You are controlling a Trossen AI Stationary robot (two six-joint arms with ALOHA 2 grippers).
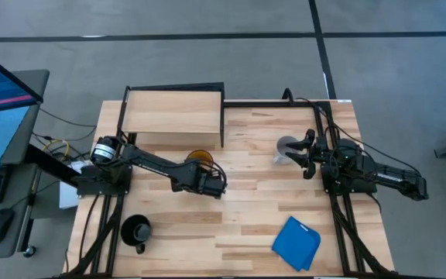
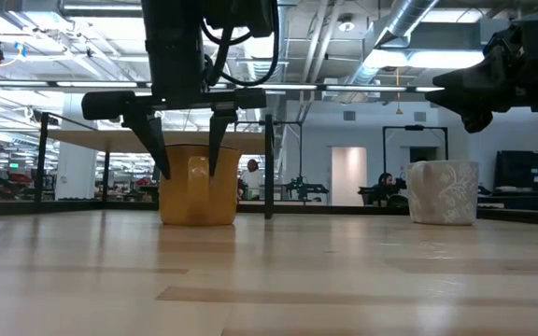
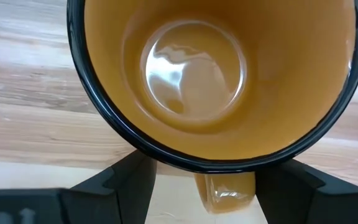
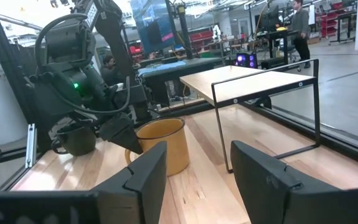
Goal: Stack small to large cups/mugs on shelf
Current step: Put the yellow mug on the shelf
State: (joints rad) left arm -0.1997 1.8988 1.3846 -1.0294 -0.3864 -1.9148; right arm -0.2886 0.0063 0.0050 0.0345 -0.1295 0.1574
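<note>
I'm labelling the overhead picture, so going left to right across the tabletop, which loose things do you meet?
Black mug → yellow-orange mug → pale grey-white mug → blue folded cloth.

At left of centre you have the left gripper [image 2: 188, 154] hanging open-fingered over the upright yellow-orange mug [image 2: 197, 190], the pale grey-white mug [image 2: 443, 192] at right beneath the raised right gripper [image 2: 479, 91].

Bright ceiling lights glare on the slatted light-wood worktop [image 2: 269, 280] and inside the glossy yellow-orange mug [image 3: 194, 74]; near foreground blurs.
</note>
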